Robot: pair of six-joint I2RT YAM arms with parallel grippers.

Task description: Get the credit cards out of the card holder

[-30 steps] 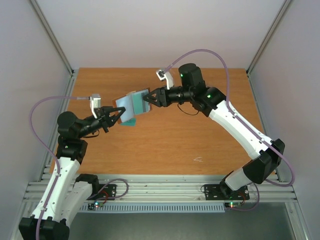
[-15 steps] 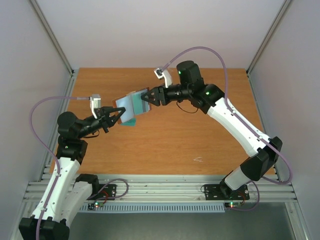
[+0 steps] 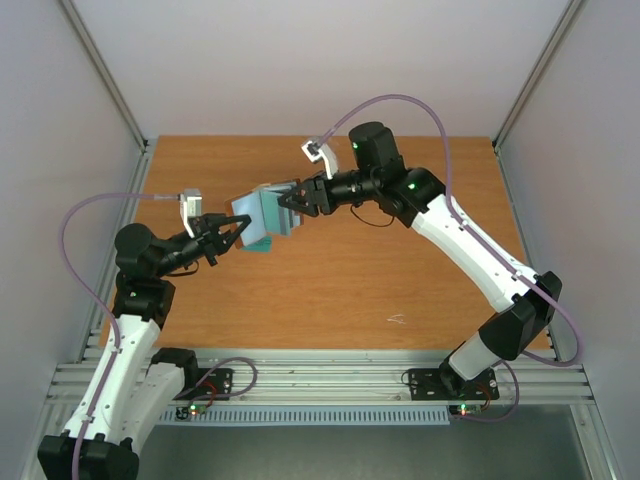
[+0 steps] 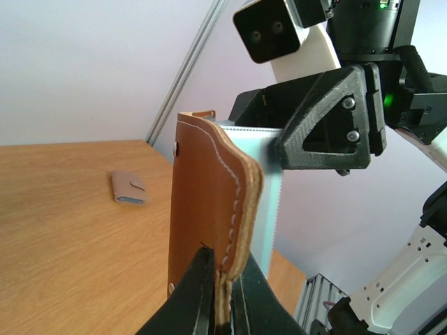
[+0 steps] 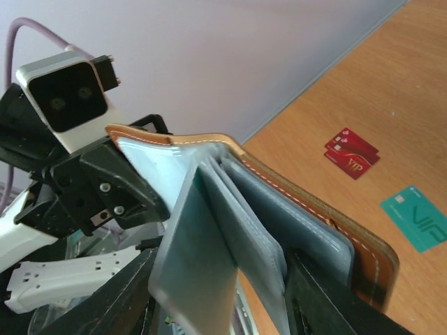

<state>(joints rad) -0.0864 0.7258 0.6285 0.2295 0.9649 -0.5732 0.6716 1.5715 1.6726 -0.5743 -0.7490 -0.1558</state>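
The card holder (image 3: 262, 210), tan-brown leather with pale blue-grey lining, hangs in the air between both grippers. My left gripper (image 3: 238, 228) is shut on its stitched edge, as the left wrist view (image 4: 222, 269) shows on the brown cover (image 4: 206, 188). My right gripper (image 3: 293, 200) is at the holder's other side. In the right wrist view its jaws (image 5: 222, 262) stand wide apart around the holder's fanned-out blue-grey leaves (image 5: 237, 223). A teal-green credit card (image 5: 417, 217) and two red ones (image 5: 351, 153) lie on the table. The teal one also shows below the holder (image 3: 262, 247).
A small taupe pouch with a snap tab (image 4: 129, 188) lies on the wooden table (image 3: 400, 270) beyond the holder. Grey walls and metal posts bound the table at the left, right and back. A small white scuff (image 3: 397, 320) marks the near part.
My right gripper has moved a little left, further onto the card holder, which now looks narrower and more folded. The left arm has stayed put.
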